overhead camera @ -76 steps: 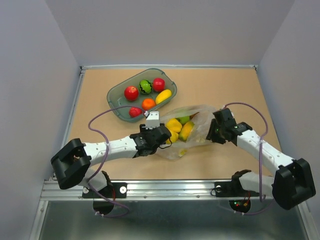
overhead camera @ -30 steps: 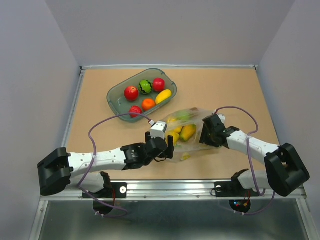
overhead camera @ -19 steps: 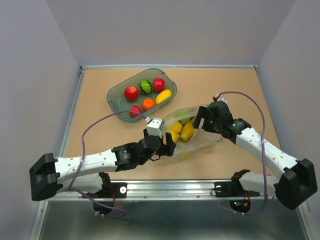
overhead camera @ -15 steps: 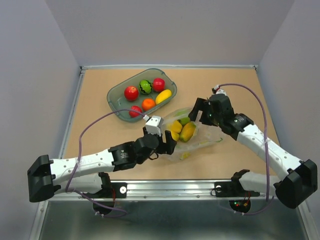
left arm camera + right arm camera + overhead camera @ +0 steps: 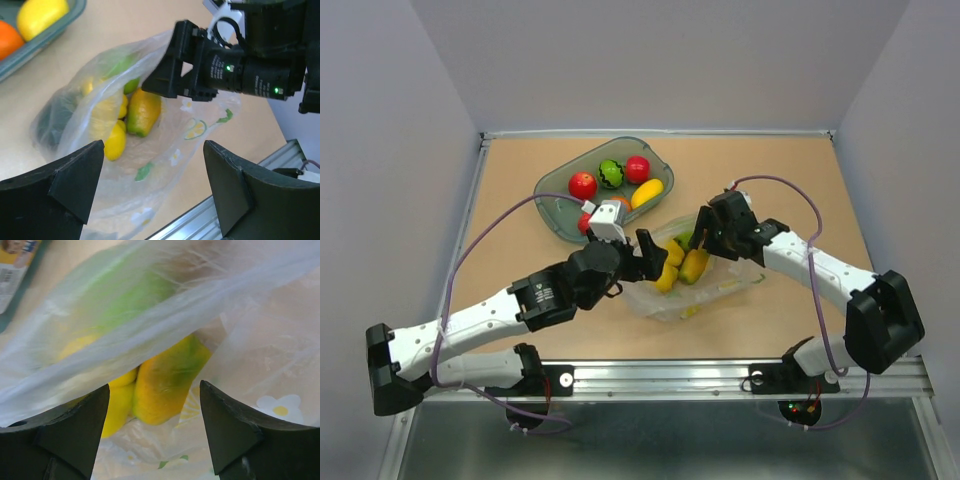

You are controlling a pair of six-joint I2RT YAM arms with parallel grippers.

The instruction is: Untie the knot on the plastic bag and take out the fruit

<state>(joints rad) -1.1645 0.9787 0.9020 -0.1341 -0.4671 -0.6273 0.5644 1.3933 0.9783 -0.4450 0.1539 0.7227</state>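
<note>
The left hand (image 5: 648, 250) has risen from the left end of the plastic bag (image 5: 720, 290) to well above it, closer to the tray (image 5: 552, 200). The right hand (image 5: 702, 235) has shifted from the bag's right end to its far rim, above the fruit (image 5: 692, 265). The bag now lies flatter and wider on the counter (image 5: 770, 180).

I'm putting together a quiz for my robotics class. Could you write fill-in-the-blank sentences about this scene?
1. The fruit lies inside the ____.
2. The left end effector and the right end effector are both ____.
3. The tray holds two ____ apples.
Missing words: plastic bag; open; red.
</note>
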